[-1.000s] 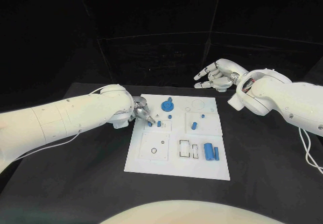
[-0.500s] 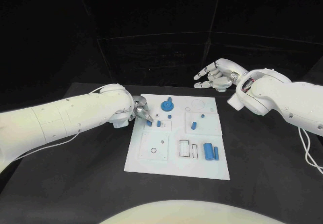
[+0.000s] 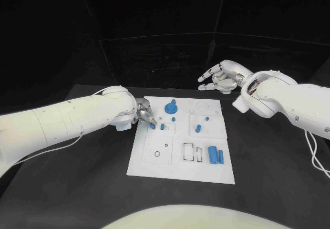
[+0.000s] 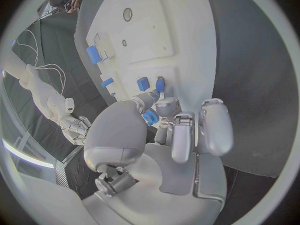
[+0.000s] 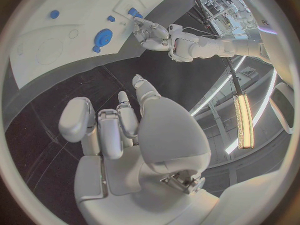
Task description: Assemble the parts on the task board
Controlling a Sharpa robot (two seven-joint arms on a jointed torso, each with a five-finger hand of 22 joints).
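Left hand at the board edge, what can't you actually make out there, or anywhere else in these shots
- Head view: the left hand and its arm cover the task board edge beneath; how the blue part at its fingertips seats is too small to tell.
- Left wrist view: the fingers hide the near end of that blue part.
- Right wrist view: the right hand hides the table below it.
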